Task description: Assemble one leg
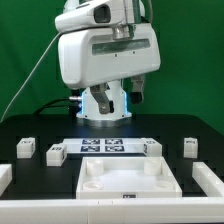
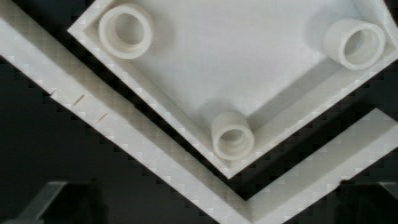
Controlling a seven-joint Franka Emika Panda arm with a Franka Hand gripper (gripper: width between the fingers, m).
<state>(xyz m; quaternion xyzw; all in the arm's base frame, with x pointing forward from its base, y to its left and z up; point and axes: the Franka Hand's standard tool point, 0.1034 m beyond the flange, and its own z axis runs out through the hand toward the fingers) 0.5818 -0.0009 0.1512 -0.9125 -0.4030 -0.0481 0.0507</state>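
Observation:
Several legs, small white blocks with marker tags, stand on the black table in the exterior view: two on the exterior view's left [image 1: 25, 147] [image 1: 56, 153] and two on its right [image 1: 152, 148] [image 1: 188, 147]. The large white square piece [image 1: 128, 180] with raised corner sockets lies in front. My gripper [image 1: 132, 96] hangs high over the middle of the table, well above every part. In the wrist view the gripper [image 2: 205, 210] is open and empty, its dark fingers [image 2: 45, 205] far apart, above the square piece [image 2: 231, 70]. No leg shows in the wrist view.
The marker board [image 1: 107, 146] lies between the legs, behind the square piece. A white raised border [image 1: 208, 180] runs around the square piece's sides and front; it also shows in the wrist view [image 2: 107, 110]. The arm's base stands at the back.

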